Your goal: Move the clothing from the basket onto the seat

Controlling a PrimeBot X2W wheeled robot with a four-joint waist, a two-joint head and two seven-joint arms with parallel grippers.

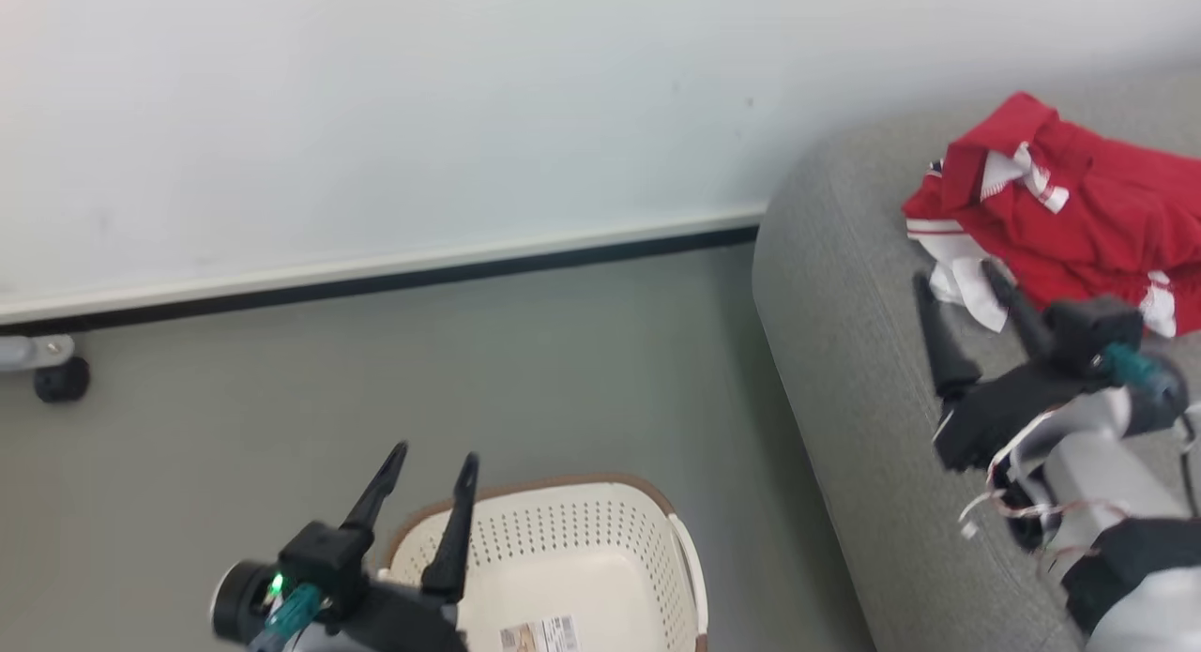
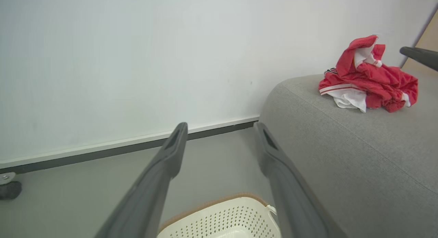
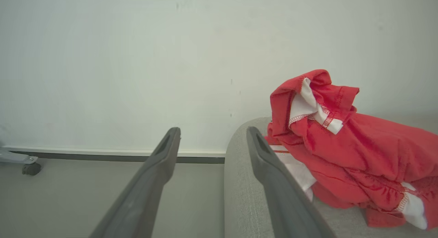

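Since the clothing (image 1: 1079, 211) lies heaped on the seat (image 1: 844, 399) near its rounded end, I worry about the right gripper (image 1: 955, 275): spread wide and empty, its tips sit just beside the white trim (image 1: 962, 291) and could snag it, dragging cloth off that edge. The heap's long axis runs away from the end, one fold peaking upward. My left gripper (image 1: 435, 453), also wide, hangs above the basket (image 1: 582, 530).

The clothing (image 1: 1079, 202) lies on the seat (image 1: 844, 399), the basket (image 1: 563, 539) on the floor (image 1: 375, 371) seemingly near its left.
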